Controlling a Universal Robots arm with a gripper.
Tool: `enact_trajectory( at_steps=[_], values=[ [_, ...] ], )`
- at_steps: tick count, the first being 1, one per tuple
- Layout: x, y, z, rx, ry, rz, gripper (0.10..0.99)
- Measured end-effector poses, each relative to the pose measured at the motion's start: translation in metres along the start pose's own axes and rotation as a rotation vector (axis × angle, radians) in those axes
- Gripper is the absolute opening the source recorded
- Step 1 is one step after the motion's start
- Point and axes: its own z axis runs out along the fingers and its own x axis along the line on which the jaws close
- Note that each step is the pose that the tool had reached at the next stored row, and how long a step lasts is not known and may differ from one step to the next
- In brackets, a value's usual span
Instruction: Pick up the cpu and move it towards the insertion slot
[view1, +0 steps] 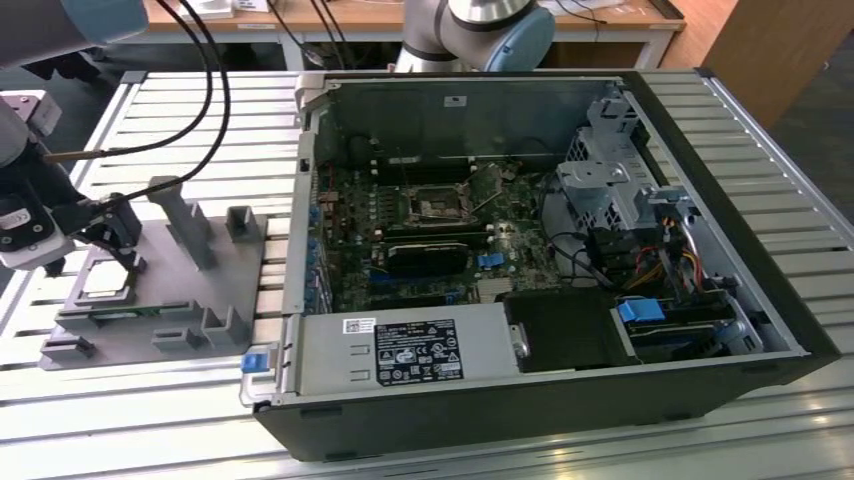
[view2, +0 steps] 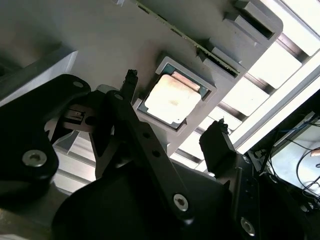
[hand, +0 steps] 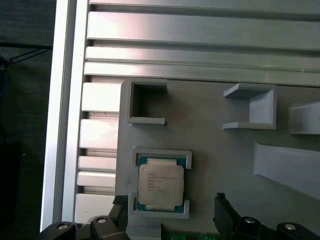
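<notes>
Slatted aluminium worktop (view1: 200, 110), open black computer case (view1: 534, 420), grey plastic fixture (view1: 160, 290) beside. My black pincer (hand: 170, 198) spread, empty, straddling silvery square cpu (hand: 161, 185) in fixture pocket. Dark insertion slot (view1: 438, 205) well apart. Pick-up step, I judge; grasp needs squared edges.

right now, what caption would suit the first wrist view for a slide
Open jaws poised over the cpu, seated in its recess on the grey fixture.
</notes>
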Motion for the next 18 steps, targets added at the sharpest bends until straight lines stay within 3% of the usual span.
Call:
enact_trajectory(
  at_steps=[18],
  values=[
    [0.0009,-0.0019,0.018,-0.001,0.0,0.0,0.78]
  ],
)
